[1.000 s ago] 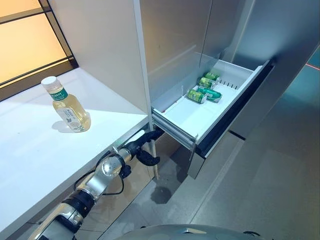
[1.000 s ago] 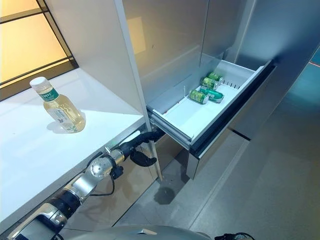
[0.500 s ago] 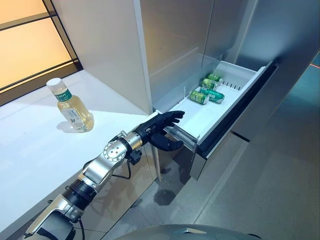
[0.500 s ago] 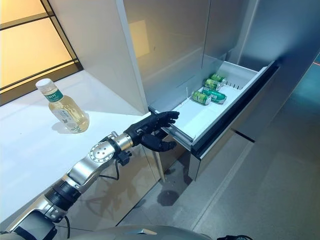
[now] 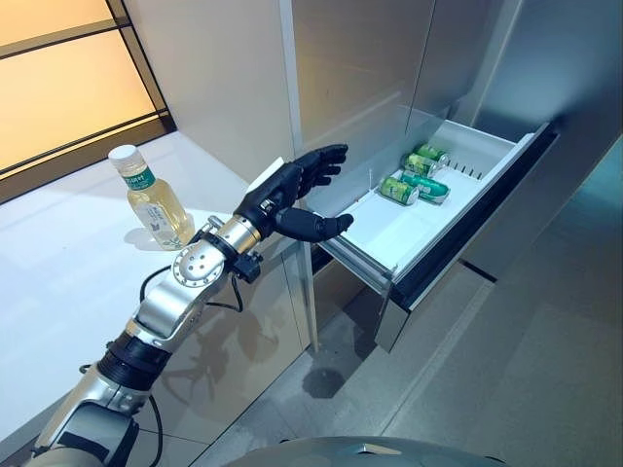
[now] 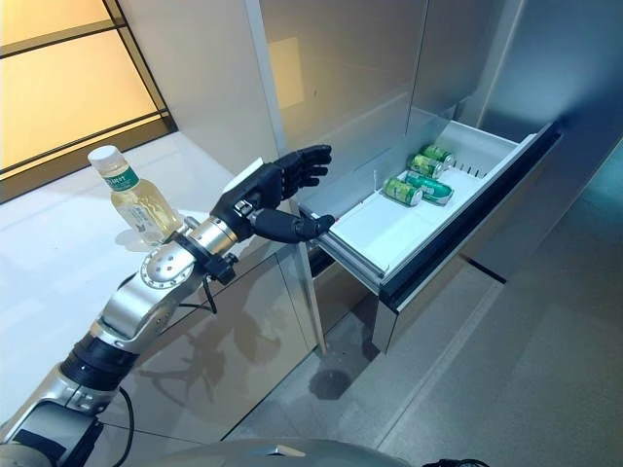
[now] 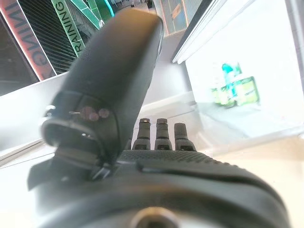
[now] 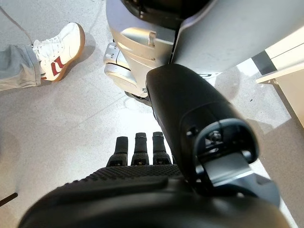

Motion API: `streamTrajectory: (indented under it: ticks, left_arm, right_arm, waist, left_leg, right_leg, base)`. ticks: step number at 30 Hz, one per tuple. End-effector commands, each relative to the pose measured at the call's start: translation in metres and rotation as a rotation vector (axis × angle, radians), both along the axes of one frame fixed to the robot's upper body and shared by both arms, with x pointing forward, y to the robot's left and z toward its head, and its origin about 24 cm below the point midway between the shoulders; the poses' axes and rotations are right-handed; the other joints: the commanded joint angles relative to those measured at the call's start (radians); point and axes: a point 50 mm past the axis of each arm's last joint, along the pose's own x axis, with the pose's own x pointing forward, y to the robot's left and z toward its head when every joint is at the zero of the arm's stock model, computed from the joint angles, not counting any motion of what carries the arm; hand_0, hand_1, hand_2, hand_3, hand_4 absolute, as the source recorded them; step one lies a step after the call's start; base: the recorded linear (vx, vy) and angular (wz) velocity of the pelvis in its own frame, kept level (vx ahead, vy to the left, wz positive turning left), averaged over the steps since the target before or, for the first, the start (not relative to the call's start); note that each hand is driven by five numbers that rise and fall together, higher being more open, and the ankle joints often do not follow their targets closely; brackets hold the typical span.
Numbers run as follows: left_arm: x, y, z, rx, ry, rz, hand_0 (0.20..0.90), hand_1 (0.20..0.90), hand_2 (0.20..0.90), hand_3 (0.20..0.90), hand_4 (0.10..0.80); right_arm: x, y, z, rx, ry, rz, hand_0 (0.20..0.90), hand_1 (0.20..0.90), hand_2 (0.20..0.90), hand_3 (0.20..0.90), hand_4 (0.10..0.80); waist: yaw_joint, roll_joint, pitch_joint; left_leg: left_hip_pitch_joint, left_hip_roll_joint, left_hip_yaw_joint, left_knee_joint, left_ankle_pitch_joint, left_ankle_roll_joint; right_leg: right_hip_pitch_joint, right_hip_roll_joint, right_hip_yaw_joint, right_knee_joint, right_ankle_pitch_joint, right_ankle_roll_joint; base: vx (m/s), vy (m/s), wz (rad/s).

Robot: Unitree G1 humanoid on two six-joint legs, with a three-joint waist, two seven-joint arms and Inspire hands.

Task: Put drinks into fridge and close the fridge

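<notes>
A clear bottle of pale yellow drink with a white cap point(image 5: 151, 199) stands upright on the white counter point(image 5: 58, 282). My left hand point(image 5: 282, 190) hovers open above the counter's right edge, between the bottle and the open fridge drawer point(image 5: 389, 232), touching neither. Its fingers are spread and point toward the fridge. Several green cans point(image 5: 417, 180) lie at the drawer's far end; they also show in the left wrist view as green cans point(image 7: 235, 90). My right hand point(image 8: 142, 190) appears only in its own wrist view, hanging open over the floor and holding nothing.
The drawer's dark front panel point(image 5: 487, 219) juts out into the floor space on the right. A tall grey cabinet wall point(image 5: 224, 88) rises behind the counter beside the fridge. A person's white and red shoe point(image 8: 57, 42) stands on the floor near me.
My left hand has risen from under the counter's edge to above it, fingers still spread, while the view has shifted a little. The bottle and the cans have not moved.
</notes>
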Motion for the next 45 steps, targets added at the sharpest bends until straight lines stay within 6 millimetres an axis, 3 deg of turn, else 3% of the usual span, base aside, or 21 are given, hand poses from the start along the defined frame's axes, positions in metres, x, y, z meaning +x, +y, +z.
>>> streamTrajectory:
  ticks: [1,5,7,15,19,22,26,30,35,45]
  left_arm:
    - [-0.016,0.000,0.079,-0.123,-0.373,-0.074,0.900,0.900,0.900,0.900,0.800]
    - [-0.051,0.047,0.058,-0.168,-0.456,-0.132,0.900,0.900,0.900,0.900,0.800]
    - [-0.066,0.061,0.053,-0.170,-0.495,-0.135,0.900,0.900,0.900,0.900,0.800]
    - [-0.081,0.088,0.064,-0.190,-0.601,-0.046,0.900,0.900,0.900,0.900,0.800]
    - [-0.088,0.091,0.071,-0.229,-0.654,-0.069,0.900,0.900,0.900,0.900,0.800]
    - [-0.089,0.093,0.076,-0.260,-0.693,-0.025,0.900,0.900,0.900,0.900,0.800]
    - [-0.087,0.109,0.080,-0.317,-0.733,0.164,0.900,0.900,0.900,0.900,0.800]
    - [-0.088,0.127,0.076,-0.332,-0.789,0.392,0.900,0.900,0.900,0.900,0.800]
    - [-0.088,0.133,0.071,-0.371,-0.803,0.512,0.900,0.900,0.900,0.900,0.800]
    - [-0.066,0.138,0.043,-0.321,-0.553,0.658,0.900,0.900,0.900,0.900,0.800]
  right_arm:
    - [0.009,0.021,-0.004,0.075,-0.031,-0.028,0.900,0.900,0.900,0.900,0.800]
    - [0.005,0.018,-0.003,0.072,-0.059,-0.097,0.900,0.900,0.900,0.900,0.800]
    - [0.002,0.017,-0.003,0.073,-0.066,-0.123,0.900,0.900,0.900,0.900,0.800]
    - [-0.007,0.009,-0.002,0.077,-0.060,-0.162,0.900,0.900,0.900,0.900,0.800]
    - [-0.007,0.008,-0.002,0.082,-0.058,-0.168,0.900,0.900,0.900,0.900,0.800]
    - [-0.008,0.008,-0.002,0.086,-0.055,-0.169,0.900,0.900,0.900,0.900,0.800]
    - [-0.010,0.008,-0.002,0.091,-0.053,-0.168,0.900,0.900,0.900,0.900,0.800]
    - [-0.009,0.008,-0.002,0.095,-0.048,-0.171,0.900,0.900,0.900,0.900,0.800]
    - [-0.008,0.010,-0.002,0.097,-0.048,-0.177,0.900,0.900,0.900,0.900,0.800]
    - [-0.003,0.008,-0.001,0.092,-0.040,-0.168,0.900,0.900,0.900,0.900,0.800]
  waist:
    - [0.035,-0.018,-0.007]
    - [0.077,-0.017,0.024]
    - [0.096,-0.017,0.027]
    - [0.126,-0.023,0.014]
    - [0.129,-0.027,0.006]
    - [0.128,-0.029,0.002]
    - [0.124,-0.032,0.000]
    - [0.123,-0.034,-0.007]
    - [0.121,-0.037,-0.009]
    - [0.111,-0.035,-0.011]
  left_leg:
    - [-0.025,-0.087,-0.012,0.002,-0.075,0.076]
    - [-0.027,-0.093,-0.044,0.005,-0.063,0.076]
    - [-0.030,-0.095,-0.056,0.005,-0.061,0.075]
    - [-0.024,-0.099,-0.076,0.002,-0.072,0.069]
    - [-0.026,-0.100,-0.081,0.002,-0.074,0.067]
    - [-0.026,-0.099,-0.081,0.002,-0.076,0.065]
    - [-0.023,-0.101,-0.082,0.002,-0.077,0.066]
    - [-0.023,-0.101,-0.080,0.002,-0.078,0.066]
    - [-0.027,-0.101,-0.078,0.002,-0.068,0.068]
    - [-0.016,-0.098,-0.077,0.002,-0.080,0.068]
  right_leg:
    - [-0.087,-0.003,0.014,0.033,0.044,0.051]
    - [-0.076,-0.013,-0.015,0.034,0.048,0.048]
    - [-0.072,-0.015,-0.028,0.033,0.048,0.046]
    - [-0.057,-0.015,-0.047,0.025,0.035,0.044]
    - [-0.058,-0.015,-0.050,0.022,0.035,0.044]
    - [-0.059,-0.015,-0.050,0.021,0.035,0.044]
    - [-0.058,-0.014,-0.048,0.018,0.036,0.044]
    - [-0.058,-0.012,-0.043,0.018,0.034,0.042]
    - [-0.064,-0.012,-0.042,0.020,0.041,0.039]
    - [-0.056,-0.006,-0.028,0.019,0.033,0.039]
  base:
    - [-0.049,-0.011,-0.01]
    - [-0.042,0.016,0.01]
    - [-0.008,-0.003,0.21]
    - [0.015,-0.008,0.19]
    - [0.005,-0.014,0.07]
    - [0.002,-0.005,0.02]
    - [0.000,0.000,0.00]
    - [0.000,0.000,0.00]
    - [-0.012,0.001,0.00]
    - [0.013,-0.001,0.00]
